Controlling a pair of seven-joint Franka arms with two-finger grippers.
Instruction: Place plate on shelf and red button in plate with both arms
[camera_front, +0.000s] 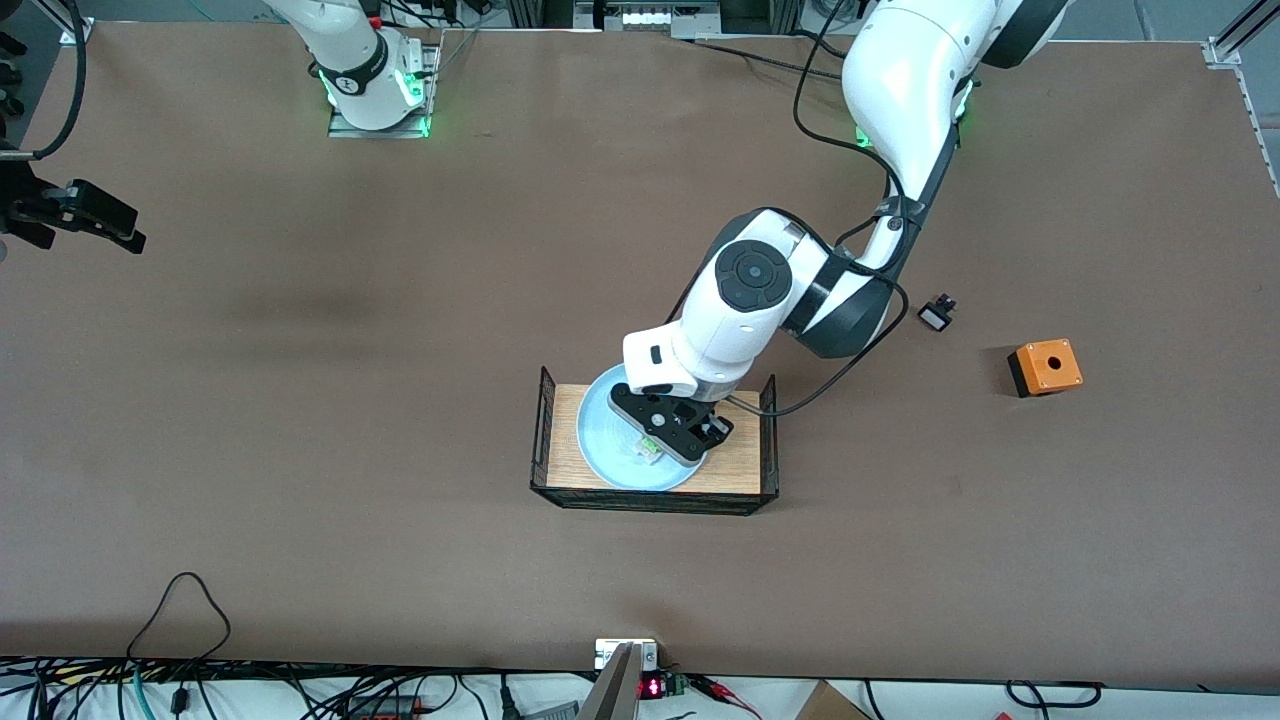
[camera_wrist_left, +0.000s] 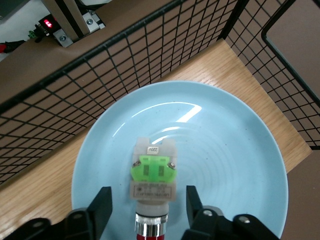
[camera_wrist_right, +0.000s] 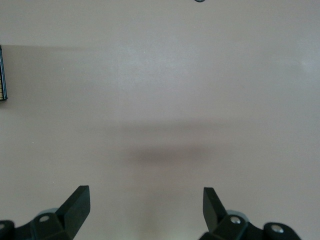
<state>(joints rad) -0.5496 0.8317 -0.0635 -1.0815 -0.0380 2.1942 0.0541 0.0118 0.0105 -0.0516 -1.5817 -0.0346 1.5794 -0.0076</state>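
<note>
On the plate (camera_wrist_left: 235, 150) inside the wire basket (camera_front: 545, 420) I see the red button (camera_wrist_left: 152, 177), my left gripper (camera_wrist_left: 148, 201) spread either side of it. My right gripper (camera_wrist_right: 146, 200) waits, spread wide over bare table.

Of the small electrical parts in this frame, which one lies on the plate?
The red button, with its green block, lies on the plate between the left gripper fingers. The orange box and the small black part sit on the bare table.
</note>
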